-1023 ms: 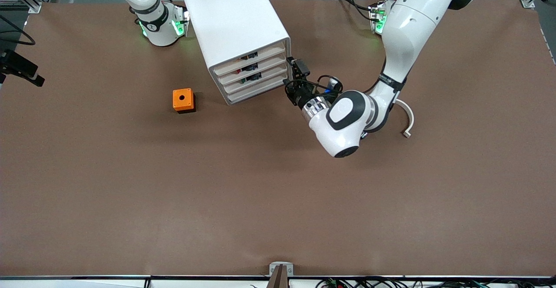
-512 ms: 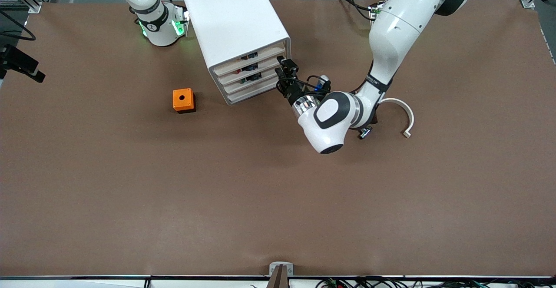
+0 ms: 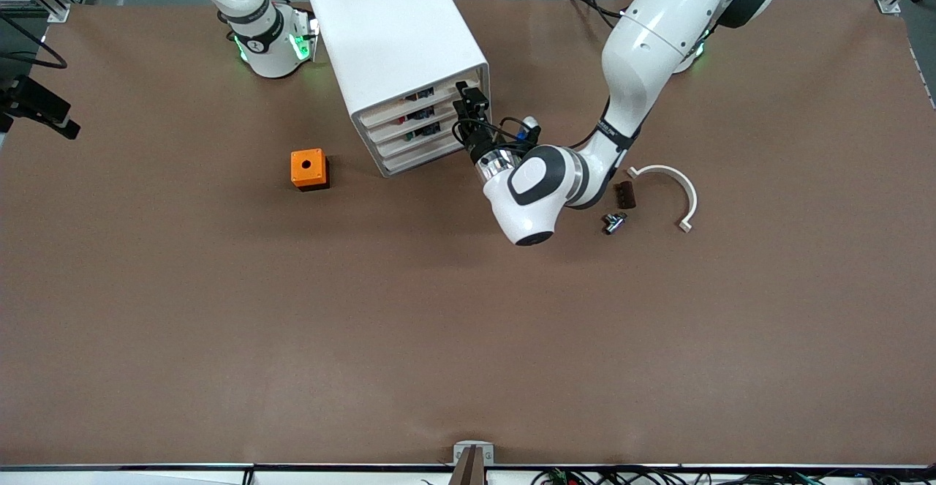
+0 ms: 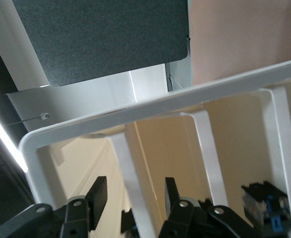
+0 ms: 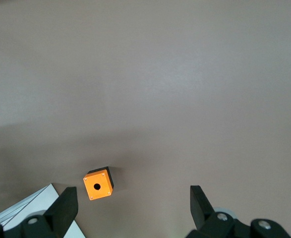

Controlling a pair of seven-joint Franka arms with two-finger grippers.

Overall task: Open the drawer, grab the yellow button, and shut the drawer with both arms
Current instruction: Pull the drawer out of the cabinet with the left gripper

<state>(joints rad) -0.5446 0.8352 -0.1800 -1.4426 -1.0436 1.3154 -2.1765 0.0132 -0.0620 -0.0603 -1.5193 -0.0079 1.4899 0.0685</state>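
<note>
The white cabinet (image 3: 395, 39) stands near the right arm's base, its drawer fronts facing the front camera. The top drawer (image 3: 420, 97) is closed. My left gripper (image 3: 468, 110) is at the cabinet front, at the end toward the left arm's side, level with the upper drawers. In the left wrist view it (image 4: 134, 198) is open, with a white rib of a drawer front (image 4: 135, 178) between its jaws, untouched. A dark blue-black part (image 4: 264, 213) shows inside a drawer. The button is hidden. My right gripper (image 5: 133, 208) is open, empty and waits high over the table.
An orange cube box with a hole (image 3: 308, 169) sits nearer the front camera than the cabinet, and also shows in the right wrist view (image 5: 97, 185). A white curved piece (image 3: 676, 189), a small dark brown piece (image 3: 624, 194) and a small metal part (image 3: 613, 222) lie beside the left arm.
My left gripper has moved in to the cabinet front. The arm's shift has uncovered the small brown and metal parts. The right arm has not moved.
</note>
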